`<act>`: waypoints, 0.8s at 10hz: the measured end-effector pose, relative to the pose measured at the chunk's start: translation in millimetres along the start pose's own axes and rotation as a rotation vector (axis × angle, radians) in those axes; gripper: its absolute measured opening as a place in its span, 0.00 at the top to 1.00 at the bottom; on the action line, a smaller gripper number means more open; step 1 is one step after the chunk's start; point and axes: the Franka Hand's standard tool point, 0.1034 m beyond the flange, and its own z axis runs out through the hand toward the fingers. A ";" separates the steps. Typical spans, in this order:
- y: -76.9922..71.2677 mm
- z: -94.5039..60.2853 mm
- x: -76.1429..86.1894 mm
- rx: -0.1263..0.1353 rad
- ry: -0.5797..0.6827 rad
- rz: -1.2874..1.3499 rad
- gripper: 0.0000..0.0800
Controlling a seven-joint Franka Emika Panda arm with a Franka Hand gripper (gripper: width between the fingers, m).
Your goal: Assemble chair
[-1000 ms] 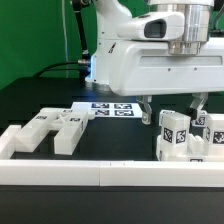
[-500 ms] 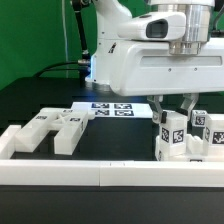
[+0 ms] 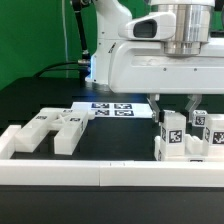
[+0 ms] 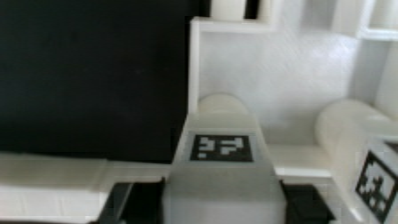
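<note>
The arm (image 3: 150,55) runs off the exterior view's top and right edges, so its upper links are unseen. Its bulk covers the upper ends of the fingers (image 3: 155,103). The tagged block (image 3: 172,130) between them stands in front of the pieces behind it, and the cluster of white blocks (image 3: 207,135) there is cut by the exterior view's right edge. The tags on the marker board (image 3: 108,108) are too small to read. The wrist view is soft throughout. The block's tag shows only as a dark pattern, the fingers are cropped by the picture's edge, and a second rounded piece (image 4: 361,125) is cut off too.
</note>
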 end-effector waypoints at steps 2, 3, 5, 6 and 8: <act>-1.3 0.0 0.1 0.002 0.010 0.181 0.64; -3.1 0.1 -0.2 0.003 0.010 0.273 0.64; -6.1 0.3 -0.4 0.010 0.013 0.467 0.64; -6.6 0.4 0.2 0.021 0.016 0.578 0.64; -8.6 0.4 0.5 0.033 0.013 0.750 0.64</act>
